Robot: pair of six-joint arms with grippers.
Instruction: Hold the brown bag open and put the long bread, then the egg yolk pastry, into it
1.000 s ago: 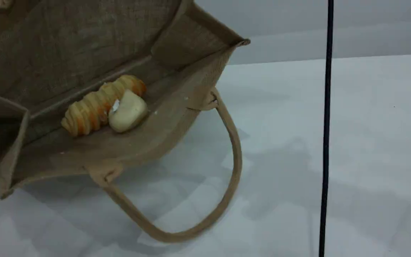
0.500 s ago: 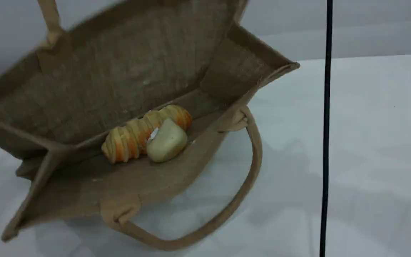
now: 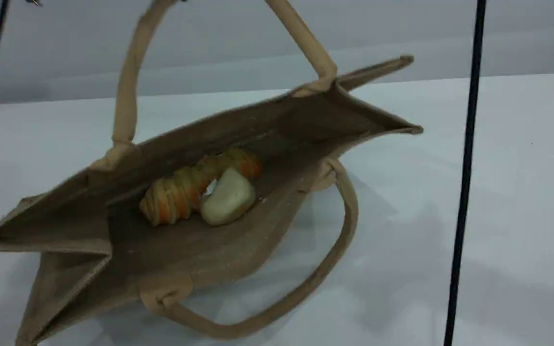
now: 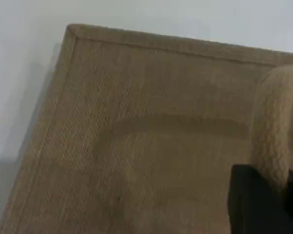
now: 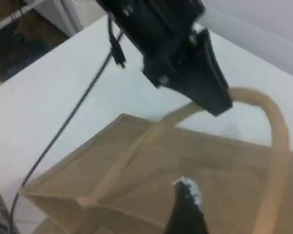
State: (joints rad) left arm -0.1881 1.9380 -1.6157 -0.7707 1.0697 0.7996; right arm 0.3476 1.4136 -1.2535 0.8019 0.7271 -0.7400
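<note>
On a white table [image 3: 522,192] before a grey wall [image 3: 402,29], the left gripper [image 5: 219,105] clamps the bag's [image 3: 200,250] handle [image 5: 276,141]; right gripper state unclear.

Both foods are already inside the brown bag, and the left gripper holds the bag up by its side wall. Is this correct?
Not fully. The long bread and the egg yolk pastry do lie inside the brown bag, but the left gripper is shut on the upper handle, not the side wall. The right wrist view shows this grip most clearly.
</note>
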